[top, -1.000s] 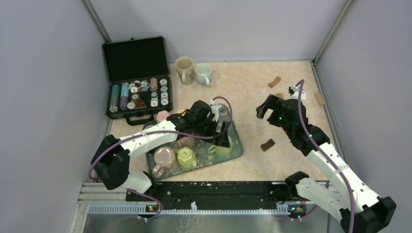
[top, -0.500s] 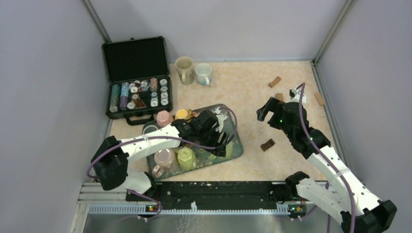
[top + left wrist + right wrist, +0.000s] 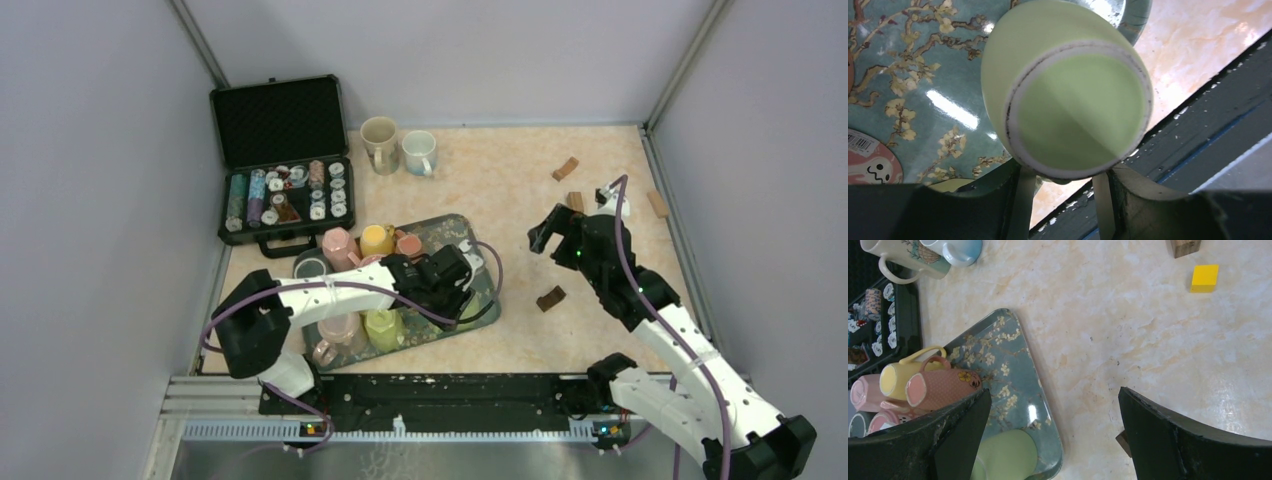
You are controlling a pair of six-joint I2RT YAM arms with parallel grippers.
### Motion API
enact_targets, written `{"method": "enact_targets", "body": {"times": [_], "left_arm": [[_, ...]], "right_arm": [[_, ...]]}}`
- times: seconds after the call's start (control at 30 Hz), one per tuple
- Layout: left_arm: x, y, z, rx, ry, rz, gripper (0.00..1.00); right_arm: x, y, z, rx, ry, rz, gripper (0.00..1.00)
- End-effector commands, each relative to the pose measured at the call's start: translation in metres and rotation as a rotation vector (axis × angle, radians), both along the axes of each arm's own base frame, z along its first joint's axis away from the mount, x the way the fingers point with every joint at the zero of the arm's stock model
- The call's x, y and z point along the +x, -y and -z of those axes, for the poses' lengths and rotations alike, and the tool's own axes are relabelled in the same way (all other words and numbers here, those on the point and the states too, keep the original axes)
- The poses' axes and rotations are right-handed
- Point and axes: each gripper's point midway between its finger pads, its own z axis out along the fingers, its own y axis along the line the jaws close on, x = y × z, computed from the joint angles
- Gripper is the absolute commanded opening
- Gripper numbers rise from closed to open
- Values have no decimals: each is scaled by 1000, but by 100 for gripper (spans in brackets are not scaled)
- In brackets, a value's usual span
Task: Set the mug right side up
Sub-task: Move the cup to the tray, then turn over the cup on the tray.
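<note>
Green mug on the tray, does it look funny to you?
Yes. The green mug sits upside down near the edge of the flowery tray, with its flat bottom facing up instead of its opening.

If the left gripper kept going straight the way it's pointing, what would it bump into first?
The upside-down pale green mug on the flowered tray; its base sits right ahead of the left gripper.

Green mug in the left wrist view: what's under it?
The green mug stands upside down on the floral tray, near the tray's corner. Its mouth faces down, so anything beneath or inside it is covered and cannot be seen.
</note>
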Motion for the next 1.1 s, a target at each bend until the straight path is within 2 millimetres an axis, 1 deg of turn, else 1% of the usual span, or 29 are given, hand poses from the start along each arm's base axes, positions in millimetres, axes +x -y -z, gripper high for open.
{"method": "enact_targets", "body": {"times": [0.0,0.07,0.13,0.2,0.3,0.37,0.47,0.6,0.63,0.67,0.77,0.97,1.07], "left_arm": [[13,5,-6,13,71,-13,49],[12,7,-5,16,70,-10,47],[19,5,-4,32,98,-28,44],[21,6,-5,31,108,-33,40],[23,7,-5,33,114,-30,37],[24,6,-3,41,118,-33,32],[26,4,-3,47,133,-38,23],[32,2,-9,41,169,-60,5],[35,3,-13,35,184,-67,1],[37,3,-17,28,199,-72,0],[44,9,-36,-28,250,-78,0],[57,25,-85,-183,339,-95,0],[67,29,-108,-256,364,-112,0]], "right_arm": [[4,-3,-11,32,49,-6,99],[4,-4,-9,34,48,-10,99],[4,-4,-8,35,49,-8,99],[4,-4,-7,34,48,-9,99],[5,-4,-6,34,47,-11,99],[5,-5,-5,33,44,-12,99],[5,-5,-6,36,46,-15,99],[5,-7,-8,42,57,-25,99],[5,-8,-10,47,64,-30,99],[5,-9,-12,50,70,-35,99],[6,-13,-18,67,98,-53,99],[6,-22,-32,115,151,-94,99],[6,-26,-40,136,178,-115,99]]}}
